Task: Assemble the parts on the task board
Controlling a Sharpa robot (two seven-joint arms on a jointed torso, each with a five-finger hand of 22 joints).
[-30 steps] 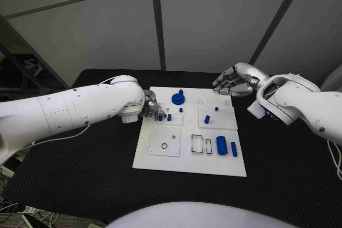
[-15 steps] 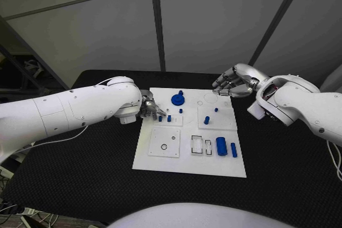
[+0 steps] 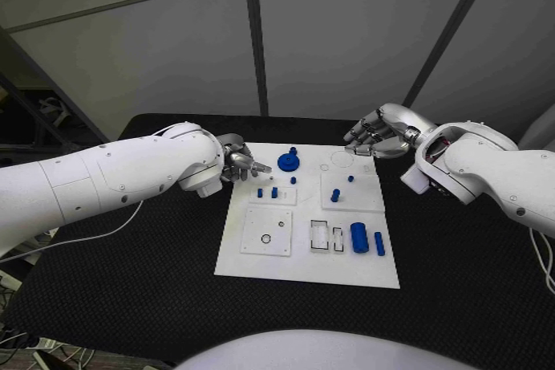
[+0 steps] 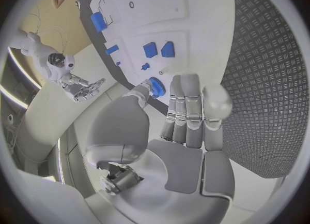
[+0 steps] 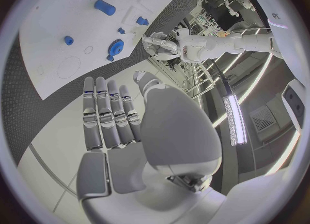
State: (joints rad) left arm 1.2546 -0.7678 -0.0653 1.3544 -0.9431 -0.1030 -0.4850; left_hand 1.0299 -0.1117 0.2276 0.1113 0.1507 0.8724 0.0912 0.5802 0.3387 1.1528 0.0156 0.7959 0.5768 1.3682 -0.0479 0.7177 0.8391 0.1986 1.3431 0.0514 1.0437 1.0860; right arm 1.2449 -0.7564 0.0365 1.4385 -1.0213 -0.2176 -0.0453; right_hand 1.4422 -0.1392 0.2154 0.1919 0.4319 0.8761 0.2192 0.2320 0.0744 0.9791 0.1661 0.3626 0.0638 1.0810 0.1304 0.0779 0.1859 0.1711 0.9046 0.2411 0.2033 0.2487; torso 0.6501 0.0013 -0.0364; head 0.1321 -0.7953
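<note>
The white task board lies mid-table. On it are a blue gear-like part, two short blue pegs standing side by side, a peg, a blue cylinder and a blue bar. My left hand hovers at the board's far left edge, just beyond the two pegs. In the left wrist view its fingers are curled and hold nothing. My right hand hangs off the board's far right corner, its fingers straight and empty.
Black textured table surrounds the board on all sides. Empty slots and a round hole mark the near half of the board. Grey wall panels stand behind the table.
My left hand has drawn back from over the two pegs toward the board's far left edge, leaving both pegs standing in full view. The right hand has not moved.
</note>
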